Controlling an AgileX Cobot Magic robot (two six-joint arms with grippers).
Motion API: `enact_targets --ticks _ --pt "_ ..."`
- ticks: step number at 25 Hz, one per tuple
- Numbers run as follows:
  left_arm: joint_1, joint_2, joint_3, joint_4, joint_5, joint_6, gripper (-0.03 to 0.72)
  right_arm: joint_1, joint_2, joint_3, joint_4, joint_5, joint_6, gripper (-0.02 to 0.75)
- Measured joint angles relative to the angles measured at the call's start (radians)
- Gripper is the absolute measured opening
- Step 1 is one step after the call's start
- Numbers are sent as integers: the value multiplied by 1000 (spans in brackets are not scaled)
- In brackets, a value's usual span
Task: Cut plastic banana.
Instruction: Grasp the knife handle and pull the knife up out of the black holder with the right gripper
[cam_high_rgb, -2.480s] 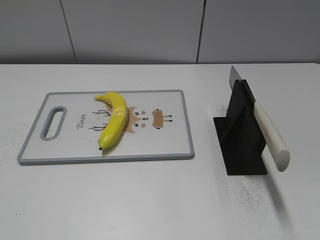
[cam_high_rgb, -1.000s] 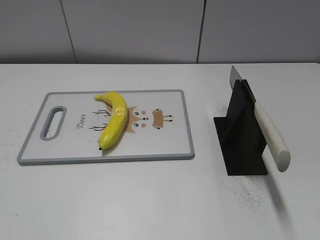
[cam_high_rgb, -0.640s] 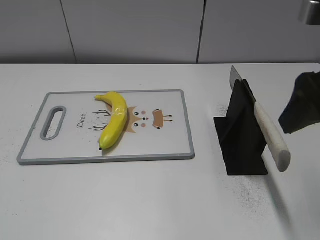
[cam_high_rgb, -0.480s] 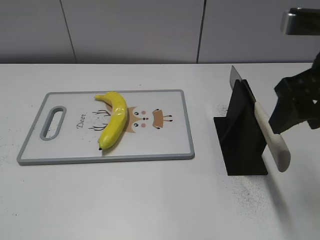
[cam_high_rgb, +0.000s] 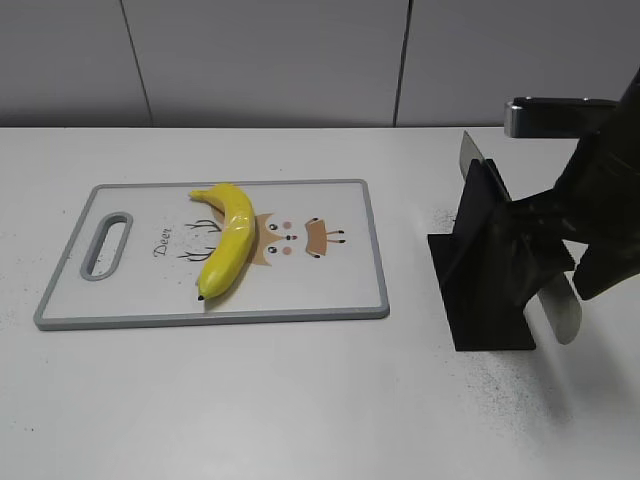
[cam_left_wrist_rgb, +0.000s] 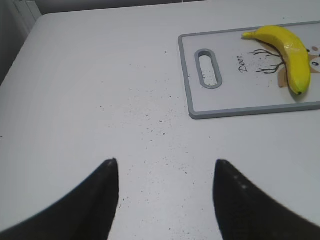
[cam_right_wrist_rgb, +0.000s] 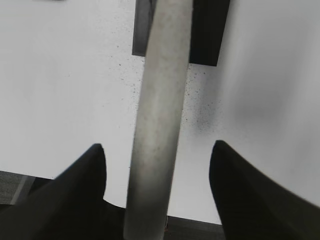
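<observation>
Yellow plastic banana (cam_left_wrist_rgb: 292, 52) on board (cam_left_wrist_rgb: 220, 102) — left view, knife handle (cam_right_wrist_rgb: 157, 115) — right view.

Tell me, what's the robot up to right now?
Right gripper open, straddling knife handle in black stand. Left gripper open, idle over table. Plastic banana uncut on cutting board. Nothing blocking.

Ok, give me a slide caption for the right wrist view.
Open right gripper straddling the white knife handle above the black stand.
</observation>
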Motion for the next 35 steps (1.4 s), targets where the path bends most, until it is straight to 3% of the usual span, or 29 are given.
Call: enact_targets --ticks 5,7,9,12,13,24,35 --pt "0 0 0 0 0 0 561 0 53 0 0 -4 31 484" --pt "0 0 0 0 0 0 561 0 69 0 0 -4 38 447" --pt "0 0 0 0 0 0 561 0 75 0 0 -7 40 372" --pt "0 0 0 1 0 0 561 1 75 0 2 -15 42 185" --pt "0 0 0 1 0 0 561 1 75 0 4 -16 45 165" --pt "0 0 0 2 0 0 560 1 57 -3 4 -11 50 164" --pt "0 0 0 2 0 0 560 1 -138 -12 -3 0 70 162"
